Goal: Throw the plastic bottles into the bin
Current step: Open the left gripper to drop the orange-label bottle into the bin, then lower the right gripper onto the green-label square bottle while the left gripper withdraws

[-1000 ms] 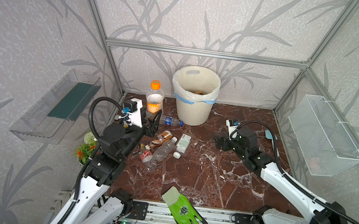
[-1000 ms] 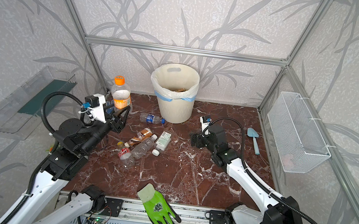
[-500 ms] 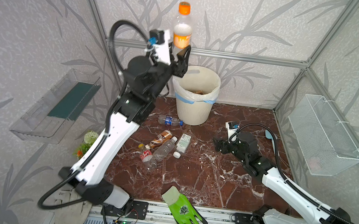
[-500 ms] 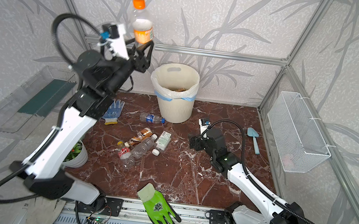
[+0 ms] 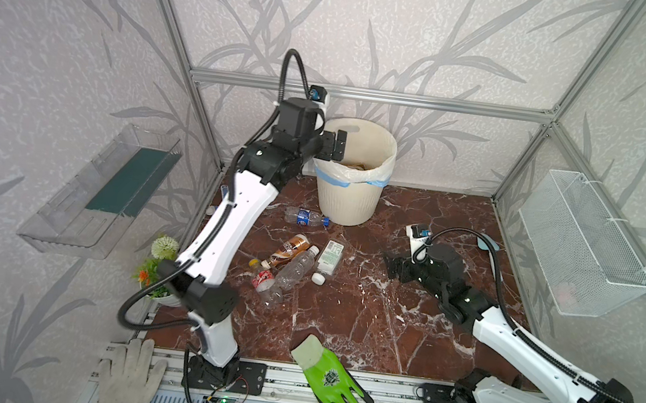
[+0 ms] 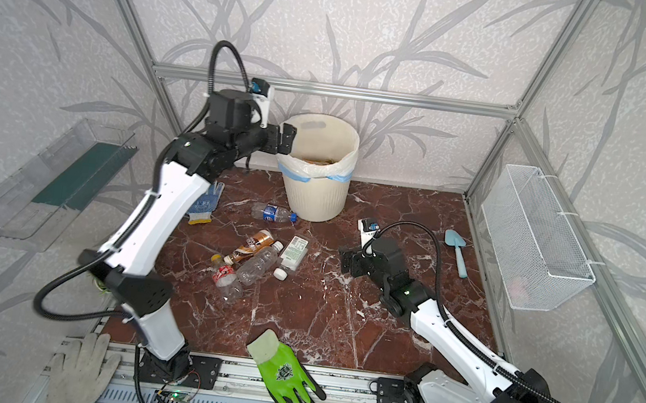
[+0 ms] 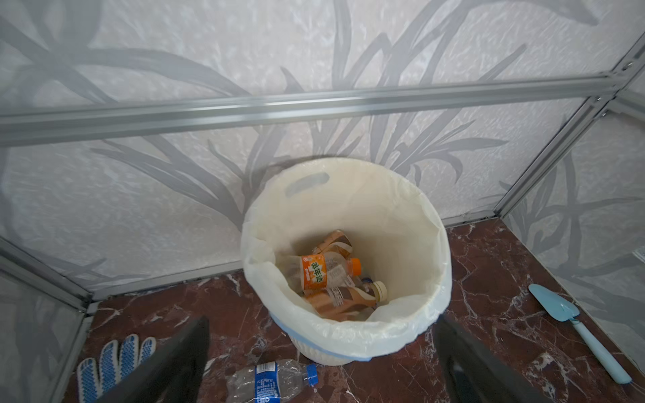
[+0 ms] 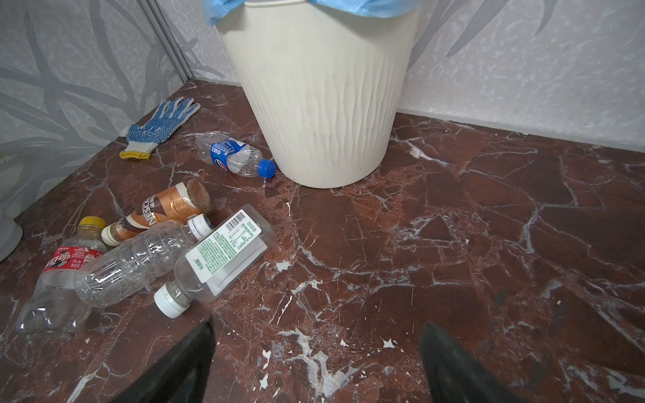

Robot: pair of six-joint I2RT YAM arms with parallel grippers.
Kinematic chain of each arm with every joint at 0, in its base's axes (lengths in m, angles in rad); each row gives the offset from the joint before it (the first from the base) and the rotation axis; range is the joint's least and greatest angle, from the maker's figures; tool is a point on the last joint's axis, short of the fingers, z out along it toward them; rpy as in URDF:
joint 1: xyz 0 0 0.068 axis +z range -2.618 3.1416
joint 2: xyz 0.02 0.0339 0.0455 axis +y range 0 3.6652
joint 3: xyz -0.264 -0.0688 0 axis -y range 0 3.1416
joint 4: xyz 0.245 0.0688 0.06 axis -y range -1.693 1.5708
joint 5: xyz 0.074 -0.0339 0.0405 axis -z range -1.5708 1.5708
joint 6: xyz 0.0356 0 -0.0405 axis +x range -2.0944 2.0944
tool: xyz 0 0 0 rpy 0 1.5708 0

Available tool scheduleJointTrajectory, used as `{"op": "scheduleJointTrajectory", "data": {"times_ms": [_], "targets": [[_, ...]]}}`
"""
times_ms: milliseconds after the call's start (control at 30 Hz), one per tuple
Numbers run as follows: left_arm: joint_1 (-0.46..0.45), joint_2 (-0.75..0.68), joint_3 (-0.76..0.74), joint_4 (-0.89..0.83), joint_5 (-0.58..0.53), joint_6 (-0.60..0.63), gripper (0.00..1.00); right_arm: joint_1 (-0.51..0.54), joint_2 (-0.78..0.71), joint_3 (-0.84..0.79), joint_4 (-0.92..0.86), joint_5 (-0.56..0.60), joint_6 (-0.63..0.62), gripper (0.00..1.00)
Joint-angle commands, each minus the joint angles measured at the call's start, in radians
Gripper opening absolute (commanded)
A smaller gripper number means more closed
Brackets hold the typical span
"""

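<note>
The left gripper (image 5: 333, 146) hung over the left side of the rim of the bin (image 5: 348, 199), which stood at the back edge of the tabletop (image 5: 405, 304), a little left of its middle. In the left wrist view its two fingers (image 7: 171, 363) were spread wide with nothing between them. Only their dark ends entered the picture, so the pads could not be seen. Inside the bin an orange-label bottle (image 7: 323, 274) lay on top of some brown-label ones. How many they were I cannot tell, because they covered each other and the white bag hid the bottom. On the tabletop a blue-label bottle (image 5: 304, 217) lay on its side, its cap just beside the foot of the bin. Nearer the middle, a brown-label bottle (image 5: 289, 248), a clear bottle (image 5: 297, 265), a white-label bottle (image 5: 330, 255) and a red-label bottle (image 5: 264, 280) lay close together in a heap, some touching. The right gripper (image 8: 319, 326) was low over the tabletop, to the right of this heap, with its fingers apart and empty. They too were cut off by the picture's border. A blue-dotted glove (image 6: 204, 202) near the left edge lay partly behind the left arm in a top view. A green glove (image 5: 329, 375) hung over the front edge.
</note>
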Motion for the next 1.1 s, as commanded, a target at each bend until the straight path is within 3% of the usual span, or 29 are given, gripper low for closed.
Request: {"op": "scheduleJointTrajectory", "data": {"times_ms": [0, 100, 300, 467, 567, 667, 1067], "targets": [[0.011, -0.278, -0.231, 0.232, -0.097, 0.056, 0.99, 0.012, 0.049, 0.08, -0.058, 0.011, 0.031, 0.92], [0.042, -0.447, -0.48, 0.252, -0.143, 0.064, 0.99, 0.05, 0.112, 0.149, -0.127, 0.104, 0.113, 0.92], [0.171, -0.615, -0.785, 0.141, -0.174, 0.033, 0.99, 0.189, 0.283, 0.328, -0.298, 0.276, 0.296, 0.91], [0.239, -0.639, -0.965, 0.157, -0.163, 0.029, 0.99, 0.24, 0.457, 0.451, -0.399, 0.269, 0.511, 0.93], [0.273, -0.628, -1.001, 0.164, -0.112, -0.014, 0.99, 0.25, 0.554, 0.545, -0.479, 0.257, 0.626, 0.99], [0.286, -0.611, -1.017, 0.181, -0.058, -0.026, 0.99, 0.25, 0.641, 0.617, -0.506, 0.221, 0.683, 0.99], [0.334, -0.588, -1.017, 0.173, -0.038, -0.038, 0.96, 0.246, 0.968, 0.958, -0.664, 0.13, 0.814, 0.99]]}}
